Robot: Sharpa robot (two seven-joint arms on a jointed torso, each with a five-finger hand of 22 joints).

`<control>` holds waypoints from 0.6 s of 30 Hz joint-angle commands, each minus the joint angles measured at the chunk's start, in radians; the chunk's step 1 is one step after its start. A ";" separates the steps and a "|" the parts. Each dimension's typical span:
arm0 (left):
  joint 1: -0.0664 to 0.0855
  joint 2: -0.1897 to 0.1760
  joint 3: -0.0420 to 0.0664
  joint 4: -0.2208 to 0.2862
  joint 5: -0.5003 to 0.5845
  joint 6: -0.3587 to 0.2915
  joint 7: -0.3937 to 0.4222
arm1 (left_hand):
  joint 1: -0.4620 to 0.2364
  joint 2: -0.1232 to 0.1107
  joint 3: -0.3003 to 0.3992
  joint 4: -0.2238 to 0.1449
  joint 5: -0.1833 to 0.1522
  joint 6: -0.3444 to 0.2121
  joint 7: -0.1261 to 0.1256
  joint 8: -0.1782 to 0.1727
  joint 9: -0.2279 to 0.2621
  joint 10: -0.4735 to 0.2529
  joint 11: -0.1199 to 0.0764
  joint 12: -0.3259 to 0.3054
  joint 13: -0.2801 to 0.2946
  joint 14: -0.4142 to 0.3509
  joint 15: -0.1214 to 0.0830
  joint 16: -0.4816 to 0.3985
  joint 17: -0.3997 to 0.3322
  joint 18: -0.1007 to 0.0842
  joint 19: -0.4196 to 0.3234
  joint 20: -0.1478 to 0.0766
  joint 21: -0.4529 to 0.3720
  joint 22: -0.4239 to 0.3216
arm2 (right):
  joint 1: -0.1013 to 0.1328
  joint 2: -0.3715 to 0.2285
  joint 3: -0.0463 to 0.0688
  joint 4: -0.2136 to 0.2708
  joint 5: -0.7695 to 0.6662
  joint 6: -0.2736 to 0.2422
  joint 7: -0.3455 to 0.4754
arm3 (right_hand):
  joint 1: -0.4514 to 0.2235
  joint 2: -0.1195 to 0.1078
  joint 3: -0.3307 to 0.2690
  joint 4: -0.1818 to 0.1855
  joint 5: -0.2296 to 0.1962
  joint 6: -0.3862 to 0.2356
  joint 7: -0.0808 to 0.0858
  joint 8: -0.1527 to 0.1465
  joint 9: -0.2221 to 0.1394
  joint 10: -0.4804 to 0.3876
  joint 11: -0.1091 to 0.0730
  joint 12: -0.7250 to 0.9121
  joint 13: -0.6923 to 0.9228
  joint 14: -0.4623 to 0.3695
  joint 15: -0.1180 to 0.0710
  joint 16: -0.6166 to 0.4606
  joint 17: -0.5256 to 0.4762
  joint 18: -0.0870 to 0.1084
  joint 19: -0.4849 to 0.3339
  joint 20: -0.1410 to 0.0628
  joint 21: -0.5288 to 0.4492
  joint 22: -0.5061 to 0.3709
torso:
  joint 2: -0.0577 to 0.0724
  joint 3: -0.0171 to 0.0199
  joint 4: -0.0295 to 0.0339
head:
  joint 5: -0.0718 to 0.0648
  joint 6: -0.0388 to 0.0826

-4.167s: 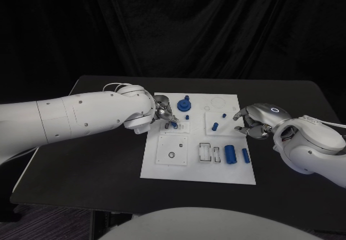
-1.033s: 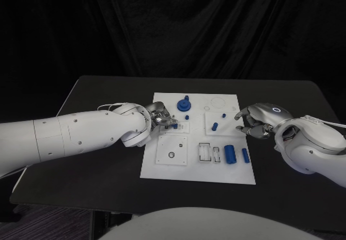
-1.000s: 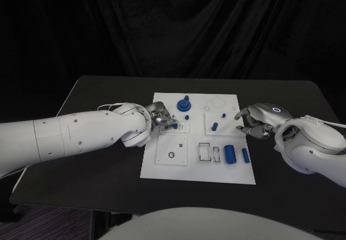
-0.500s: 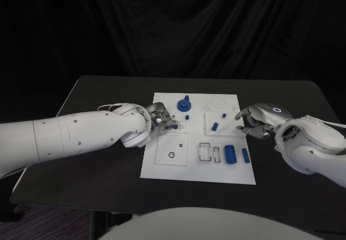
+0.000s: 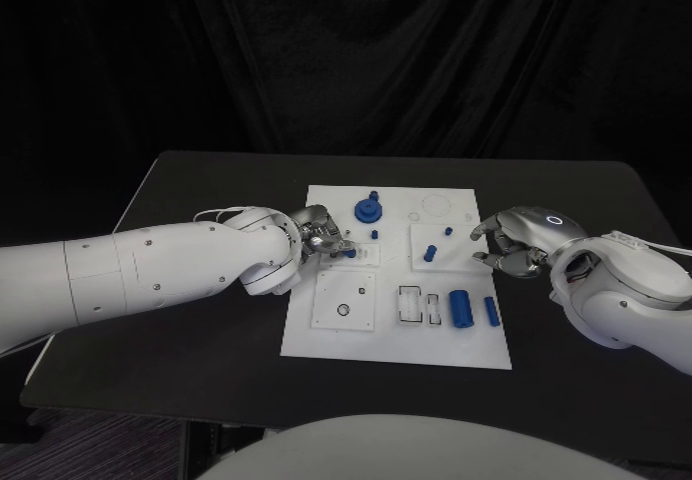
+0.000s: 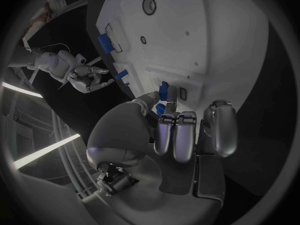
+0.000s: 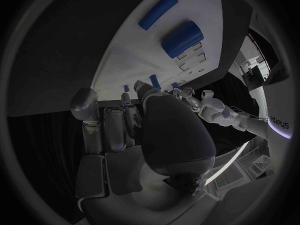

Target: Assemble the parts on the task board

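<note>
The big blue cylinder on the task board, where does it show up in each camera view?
Head view: the big blue cylinder lies at the task board's near right part.
Left wrist view: likely the blue piece at the board's far edge.
Right wrist view: ahead of the right hand, at.
Shared landmark: the slim blue bar beside it.

both hands (image 5: 323,238) (image 5: 505,248) flank board (image 5: 397,340), front half open.

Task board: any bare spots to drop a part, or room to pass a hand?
The task board is bare along its near edge, below the blue cylinders. The table is also bare all round. It is crowded mid-board, between the left hand and right hand, around the small blue pegs.
</note>
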 commanded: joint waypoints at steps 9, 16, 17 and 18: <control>-0.007 0.004 -0.004 -0.007 0.005 0.050 -0.019 | -0.110 -0.005 -0.120 0.126 -0.212 -0.045 0.030 -0.082 -0.057 0.102 0.025 0.003 0.263 0.104 0.022 0.003 0.263 0.010 -0.018 0.018 -0.031 0.177 | -0.003 0.001 0.000 -0.001 -0.003 0.001 -0.018 | 0.004 -0.003 0.005 -0.002 0.003 0.003 0.002 -0.005 -0.002 -0.004 -0.001 -0.001 0.031 -0.005 0.002 -0.001 0.066 0.009 -0.004 0.000 -0.001 0.116 | 0.000 -0.0004 -0.0003 | 0.002 0.000; -0.008 0.006 -0.004 -0.015 0.005 0.072 -0.020 | -0.158 -0.006 -0.264 0.224 -0.251 -0.060 0.050 -0.141 -0.148 0.102 0.046 0.003 0.263 0.104 0.041 0.003 0.263 0.014 -0.029 0.039 -0.051 0.173 | -0.003 0.001 0.000 -0.001 -0.003 0.002 -0.018 | 0.004 -0.004 0.005 -0.002 0.003 0.003 0.002 -0.005 -0.003 -0.003 0.000 0.000 0.031 -0.005 0.002 -0.001 0.066 0.009 -0.005 0.000 -0.002 0.116 | 0.000 -0.0001 -0.0001 | 0.002 0.000; -0.008 0.006 -0.004 -0.016 0.005 0.074 -0.020 | -0.160 -0.004 -0.280 0.234 -0.251 -0.059 0.051 -0.144 -0.156 0.102 0.046 0.003 0.263 0.104 0.042 0.003 0.263 0.015 -0.029 0.040 -0.051 0.173 | -0.003 0.001 0.000 -0.001 -0.003 0.002 -0.018 | 0.004 -0.004 0.005 -0.002 0.003 0.003 0.002 -0.005 -0.003 -0.003 0.000 0.000 0.031 -0.005 0.002 -0.001 0.066 0.009 -0.005 0.000 -0.002 0.116 | 0.000 -0.0001 0.0000 | 0.002 0.000; -0.008 0.006 -0.004 -0.016 0.005 0.074 -0.020 | -0.161 -0.003 -0.282 0.235 -0.251 -0.059 0.051 -0.145 -0.156 0.102 0.047 0.003 0.263 0.104 0.042 0.003 0.263 0.015 -0.029 0.040 -0.051 0.173 | -0.003 0.001 0.000 -0.001 -0.003 0.002 -0.018 | 0.004 -0.004 0.005 -0.002 0.003 0.003 0.002 -0.005 -0.003 -0.004 0.000 0.000 0.031 -0.004 0.002 -0.001 0.066 0.009 -0.005 0.000 -0.002 0.116 | 0.000 -0.0002 -0.0002 | 0.002 0.000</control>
